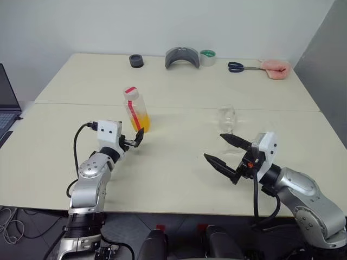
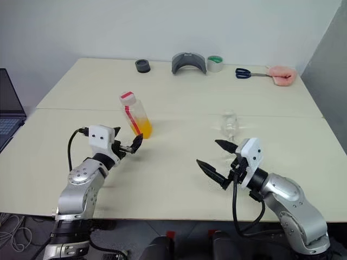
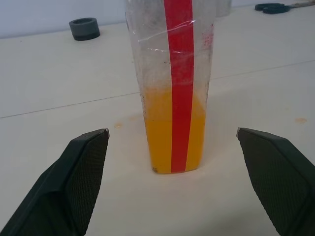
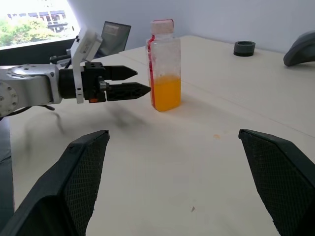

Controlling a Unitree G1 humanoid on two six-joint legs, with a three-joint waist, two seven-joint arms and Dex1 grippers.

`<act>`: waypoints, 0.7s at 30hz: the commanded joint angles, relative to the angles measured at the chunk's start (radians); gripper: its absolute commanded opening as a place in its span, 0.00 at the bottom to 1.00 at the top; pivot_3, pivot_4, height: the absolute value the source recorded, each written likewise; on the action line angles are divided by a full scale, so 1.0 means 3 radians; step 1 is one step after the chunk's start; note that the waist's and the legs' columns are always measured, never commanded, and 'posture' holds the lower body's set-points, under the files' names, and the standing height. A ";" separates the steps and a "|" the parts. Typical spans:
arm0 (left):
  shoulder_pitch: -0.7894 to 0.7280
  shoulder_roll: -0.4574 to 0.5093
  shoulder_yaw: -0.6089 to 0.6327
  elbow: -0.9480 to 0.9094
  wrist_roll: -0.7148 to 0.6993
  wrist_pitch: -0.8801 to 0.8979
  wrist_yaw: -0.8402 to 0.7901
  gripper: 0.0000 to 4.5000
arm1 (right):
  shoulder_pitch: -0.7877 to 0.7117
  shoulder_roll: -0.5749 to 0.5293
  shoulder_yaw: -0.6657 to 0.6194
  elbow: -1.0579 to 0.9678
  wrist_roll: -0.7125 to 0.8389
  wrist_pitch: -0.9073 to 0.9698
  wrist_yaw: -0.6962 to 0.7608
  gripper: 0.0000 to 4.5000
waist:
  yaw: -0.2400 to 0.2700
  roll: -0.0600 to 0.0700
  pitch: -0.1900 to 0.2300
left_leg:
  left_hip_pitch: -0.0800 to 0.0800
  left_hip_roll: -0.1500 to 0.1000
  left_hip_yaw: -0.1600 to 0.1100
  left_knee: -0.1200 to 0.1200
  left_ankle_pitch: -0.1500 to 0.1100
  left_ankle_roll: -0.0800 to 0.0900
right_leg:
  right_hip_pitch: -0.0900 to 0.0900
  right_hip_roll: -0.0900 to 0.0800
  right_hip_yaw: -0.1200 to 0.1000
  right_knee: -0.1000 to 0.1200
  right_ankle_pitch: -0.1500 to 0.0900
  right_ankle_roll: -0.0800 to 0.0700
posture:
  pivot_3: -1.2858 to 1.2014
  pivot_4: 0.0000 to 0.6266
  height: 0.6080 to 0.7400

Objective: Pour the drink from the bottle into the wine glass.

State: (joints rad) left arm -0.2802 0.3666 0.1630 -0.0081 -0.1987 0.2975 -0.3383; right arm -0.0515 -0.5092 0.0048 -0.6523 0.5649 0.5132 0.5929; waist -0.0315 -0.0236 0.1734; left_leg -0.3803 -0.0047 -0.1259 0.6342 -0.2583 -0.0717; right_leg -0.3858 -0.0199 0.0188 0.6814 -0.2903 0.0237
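Both grippers, left (image 1: 136,138) and right (image 1: 226,154), gape empty; the capped bottle (image 1: 136,110), just beyond the left's fingertips, could topple if nudged off-centre.

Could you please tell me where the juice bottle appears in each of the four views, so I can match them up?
Left eye view: bottle left of centre, just beyond the left gripper.
Right eye view: bottle left of centre.
Left wrist view: bottle centred, between the open fingers.
Right wrist view: bottle upper centre, beside the left gripper.
Shared landmark: the dark ring at the table's far edge.
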 commanded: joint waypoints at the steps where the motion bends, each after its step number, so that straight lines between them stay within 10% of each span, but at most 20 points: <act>1: -0.0146 -0.0005 0.0042 0.0065 -0.0017 -0.0062 0.0023 0.99 | -0.0055 -0.0051 -0.0041 -0.0044 0.0063 -0.0031 0.0092 1.00 | 0.0000 0.0000 0.0000 | 0.0000 0.0000 0.0000 0.0000 0.0000 0.0000 | 0.0000 0.0000 0.0000 0.0000 0.0000 0.0000 | 0.52 0.24 1.00; 21: -0.0944 -0.0174 -0.0072 0.0910 0.0118 -0.0352 0.0086 0.99 | -0.0145 -0.0004 0.0058 0.0010 -0.0044 -0.0089 0.0095 1.00 | 0.0000 -0.0001 0.0000 | -0.0002 -0.0001 -0.0002 0.0004 0.0001 -0.0001 | 0.0000 0.0000 -0.0002 0.0000 0.0000 0.0000 | 0.52 0.24 1.00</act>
State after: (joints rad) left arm -0.5401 0.3167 0.1424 0.2706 -0.1747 0.2241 -0.3225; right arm -0.0892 -0.5112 0.0247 -0.6236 0.5523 0.5090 0.6250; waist -0.0314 -0.0239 0.1734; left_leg -0.3812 -0.0051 -0.1265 0.6354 -0.2582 -0.0720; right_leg -0.3858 -0.0200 0.0182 0.6814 -0.2903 0.0238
